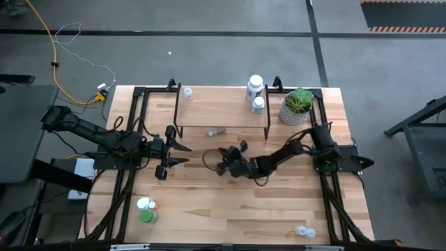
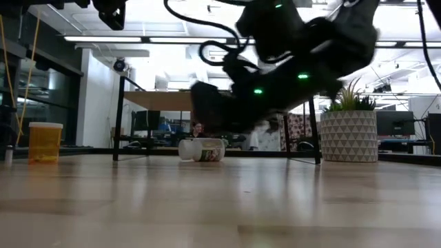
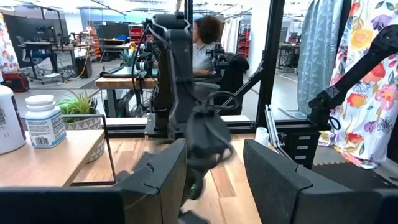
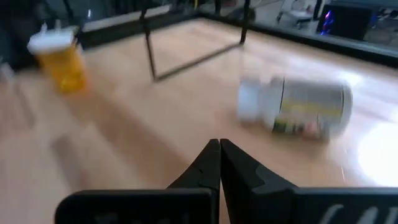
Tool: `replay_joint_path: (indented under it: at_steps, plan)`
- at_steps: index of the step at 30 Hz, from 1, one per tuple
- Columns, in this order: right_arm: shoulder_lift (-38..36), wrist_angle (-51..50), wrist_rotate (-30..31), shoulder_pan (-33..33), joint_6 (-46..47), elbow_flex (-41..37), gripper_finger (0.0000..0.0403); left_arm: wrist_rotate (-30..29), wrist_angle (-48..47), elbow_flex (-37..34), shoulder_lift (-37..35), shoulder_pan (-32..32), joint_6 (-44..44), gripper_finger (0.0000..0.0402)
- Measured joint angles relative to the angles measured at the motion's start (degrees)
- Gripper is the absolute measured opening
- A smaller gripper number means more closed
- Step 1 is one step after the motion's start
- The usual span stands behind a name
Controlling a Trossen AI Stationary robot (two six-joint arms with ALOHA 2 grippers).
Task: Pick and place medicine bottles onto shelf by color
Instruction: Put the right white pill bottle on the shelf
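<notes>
The shelf [image 1: 221, 111] stands at the table's far middle. Two white bottles [image 1: 256, 94] stand upright at its far right; they also show in the left wrist view [image 3: 43, 120]. A small bottle [image 1: 188, 93] is at its far left corner. A white bottle [image 4: 295, 107] lies on its side on the table by the shelf's near edge [image 1: 216, 132]. An orange bottle [image 4: 59, 59] stands upright on the table. My right gripper [image 4: 219, 155] is shut and empty, just short of the lying bottle [image 2: 202, 149]. My left gripper [image 1: 182, 154] is open and empty, left of the shelf's near edge.
A potted plant [image 1: 298, 106] stands right of the shelf. A green bottle and a white-capped one [image 1: 146, 209] stand near the table's near left corner. Clear bottles [image 1: 304, 231] lie at the near right edge. A person sits in the room beyond [image 3: 205, 37].
</notes>
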Motion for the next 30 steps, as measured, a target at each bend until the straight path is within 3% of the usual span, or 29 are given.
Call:
replay_joint_path:
  at_steps: [7,19,30]
  plan:
    - [5.8,10.7,0.0,-4.4,-3.2,3.8,0.0000,0.0,0.0,0.0,0.0,0.0,0.0,0.0149]
    - [12.1,11.1,0.2,-7.6,-9.6,14.0,0.0000,0.0,0.0,0.0,0.0,0.0,0.1,0.0149]
    - [13.1,9.9,5.6,-9.7,-12.0,17.6,0.0000,0.0,0.0,0.0,0.0,0.0,0.1,0.0149]
